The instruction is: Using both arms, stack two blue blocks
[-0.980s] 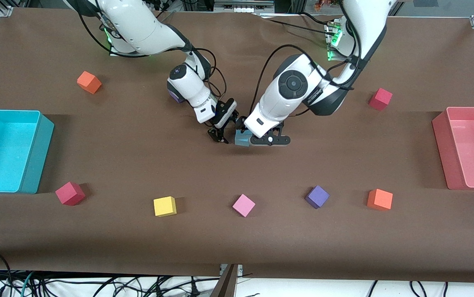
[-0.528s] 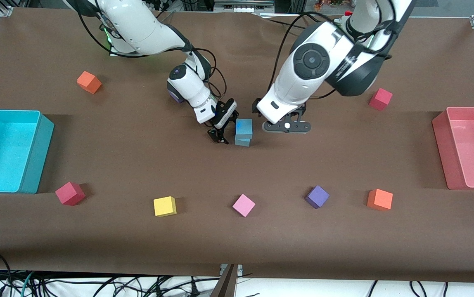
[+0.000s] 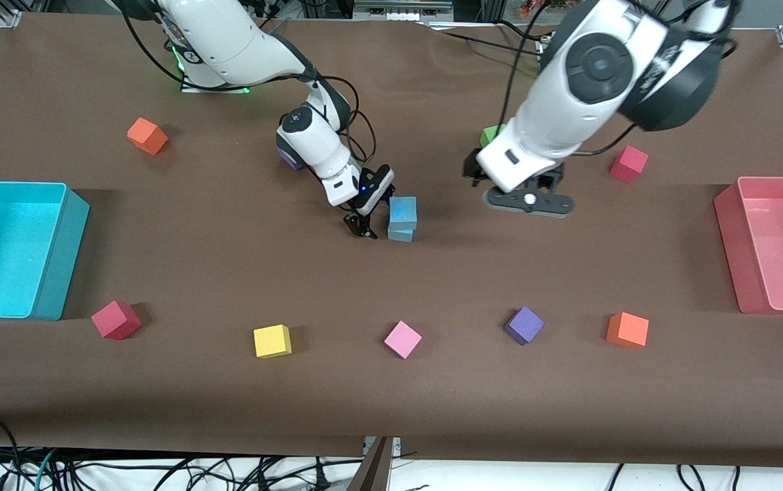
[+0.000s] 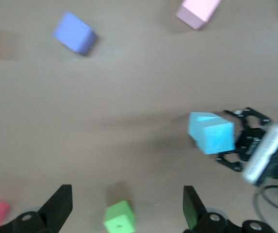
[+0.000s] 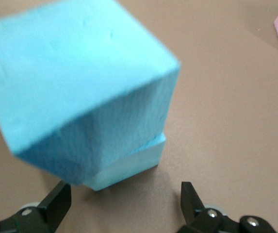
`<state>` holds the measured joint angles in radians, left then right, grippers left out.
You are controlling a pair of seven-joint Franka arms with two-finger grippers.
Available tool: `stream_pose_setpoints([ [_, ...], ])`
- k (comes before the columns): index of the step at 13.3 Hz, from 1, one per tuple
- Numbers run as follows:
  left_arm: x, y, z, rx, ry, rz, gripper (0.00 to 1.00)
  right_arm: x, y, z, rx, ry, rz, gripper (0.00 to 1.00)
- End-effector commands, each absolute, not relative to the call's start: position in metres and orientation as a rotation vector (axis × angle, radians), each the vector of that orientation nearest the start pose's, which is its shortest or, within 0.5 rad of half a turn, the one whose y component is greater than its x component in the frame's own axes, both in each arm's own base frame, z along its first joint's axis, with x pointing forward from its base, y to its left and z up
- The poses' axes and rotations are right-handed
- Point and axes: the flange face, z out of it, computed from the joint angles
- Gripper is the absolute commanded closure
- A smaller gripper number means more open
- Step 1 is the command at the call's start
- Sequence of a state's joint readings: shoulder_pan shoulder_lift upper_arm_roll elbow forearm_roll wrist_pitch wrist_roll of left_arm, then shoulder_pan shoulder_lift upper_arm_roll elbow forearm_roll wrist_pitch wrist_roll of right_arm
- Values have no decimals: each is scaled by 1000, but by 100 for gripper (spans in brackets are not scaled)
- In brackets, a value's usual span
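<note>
Resting one atop the other mid-surface, the two blue blocks (image 3: 402, 219) already form a stack, so neither pincer grips: the right pincer (image 3: 367, 217) sits spread wide just beside them, and the left pincer (image 3: 529, 200) hangs wide, empty, above bare surface (image 3: 391, 402).

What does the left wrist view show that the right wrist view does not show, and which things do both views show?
Only the left wrist view shows the green cube, the purple cube, the right gripper beside the stack, and the open left gripper. Only the right wrist view shows the right gripper's own open fingers before the stack. Both show the two blue blocks stacked and the pink cube.
</note>
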<state>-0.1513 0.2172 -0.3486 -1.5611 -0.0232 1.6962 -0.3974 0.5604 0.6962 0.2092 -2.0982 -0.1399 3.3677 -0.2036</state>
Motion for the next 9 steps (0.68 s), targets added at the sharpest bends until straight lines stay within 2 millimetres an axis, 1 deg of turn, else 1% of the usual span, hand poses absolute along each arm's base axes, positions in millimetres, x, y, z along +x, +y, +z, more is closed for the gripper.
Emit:
stream_pose_setpoints([
  [1, 527, -219, 544, -3155, 112, 101, 0, 431, 432, 180, -2444, -1357, -732, 0],
  [2, 524, -199, 553, -3154, 64, 77, 0, 433, 432, 191, -2463, -1359, -708, 0],
  [3, 521, -186, 560, -3153, 33, 58, 0, 435, 432, 205, -2490, -1383, -663, 0],
  [4, 522, -172, 568, -3155, 9, 41, 0, 436, 431, 222, -2531, -1400, -598, 0],
  [5, 523, -156, 571, -3153, 13, 49, 0, 438, 428, 240, -2574, -1399, -546, 0],
  [6, 524, -145, 571, -3150, 59, 69, 0, 439, 425, 253, -2605, -1411, -500, 0],
  [8, 531, -112, 571, -3152, 111, 85, 0, 442, 414, 274, -2664, -1423, -413, 0],
  [9, 533, -95, 575, -3156, 114, 72, 0, 441, 408, 283, -2692, -1430, -366, 0],
])
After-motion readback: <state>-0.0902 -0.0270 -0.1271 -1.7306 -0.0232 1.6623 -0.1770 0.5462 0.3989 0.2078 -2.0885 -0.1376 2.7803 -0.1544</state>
